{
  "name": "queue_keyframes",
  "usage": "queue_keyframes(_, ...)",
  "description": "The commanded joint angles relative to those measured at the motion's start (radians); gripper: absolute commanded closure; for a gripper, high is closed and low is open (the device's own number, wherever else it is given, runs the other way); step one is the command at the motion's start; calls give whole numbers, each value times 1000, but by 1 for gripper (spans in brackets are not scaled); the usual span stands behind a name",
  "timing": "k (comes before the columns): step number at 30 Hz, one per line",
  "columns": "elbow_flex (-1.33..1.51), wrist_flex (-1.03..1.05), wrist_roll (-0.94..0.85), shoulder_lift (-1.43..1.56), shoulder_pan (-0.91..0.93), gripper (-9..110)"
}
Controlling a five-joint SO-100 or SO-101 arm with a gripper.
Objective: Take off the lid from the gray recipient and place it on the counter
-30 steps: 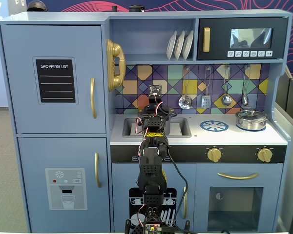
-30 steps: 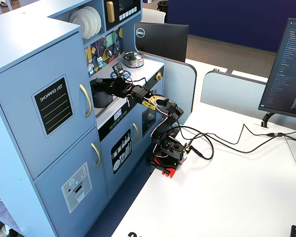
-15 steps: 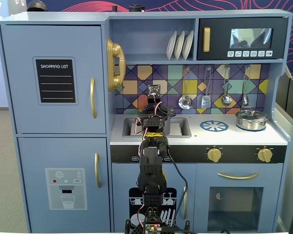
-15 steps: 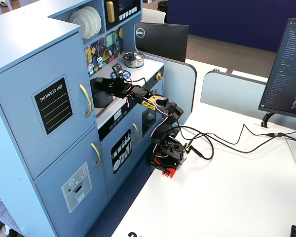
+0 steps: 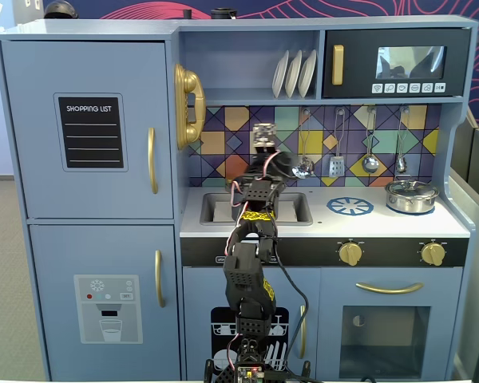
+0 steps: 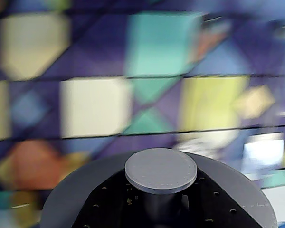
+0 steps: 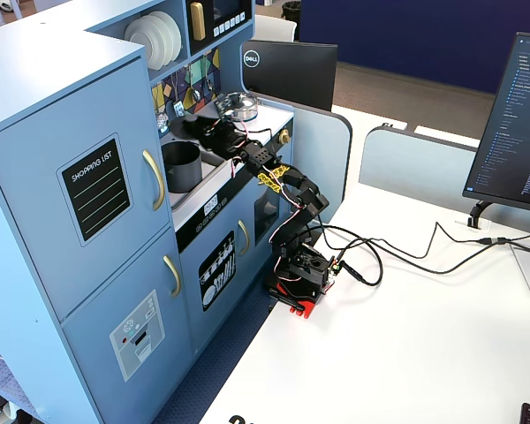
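In the wrist view the lid (image 6: 85,190) fills the bottom of the frame, a matte dark gray disc with its round knob (image 6: 160,170) standing up at the centre. The black fingers (image 6: 114,209) sit on either side of the knob's stem, narrow and closed on it, so the gripper (image 6: 161,209) holds the lid by the knob. Beyond the knob there is only the blurred tiled backsplash (image 6: 95,104), which suggests the lid is off its seat and in the air.

The lid looks light, stiff and thin, likely plastic or thin metal. The knob is the natural hold: it is small, and its flat cap overhangs the stem, so the fingers are unlikely to slide off upward. The smooth stem could let the disc swivel or tilt if the grip is loose.

In a fixed view the arm (image 7: 291,203) rises from its base (image 7: 300,274) on the table and reaches forward over the counter (image 7: 208,190), elbow bent, wrist roughly level. The pot (image 7: 182,165) stands open below and left of the fingers in that view, apart from the lid. From the front view, the gripper (image 5: 275,163) hangs above the sink (image 5: 295,209), with bare counter by the burner (image 5: 350,207) to its right.
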Motion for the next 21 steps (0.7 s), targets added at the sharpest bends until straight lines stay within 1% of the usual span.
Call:
queue_keyframes(1, -66, 0, -8, 81, 124, 102)
queue_keyframes(4, -31, -3, 9, 83, 213, 102)
queue_keyframes(7, 23, -54, 32, 64, 276, 102)
queue_keyframes(13, 172, -175, -2, 38, 291, 102)
queue_keyframes(21, 265, -296, -5, -46, 331, 102)
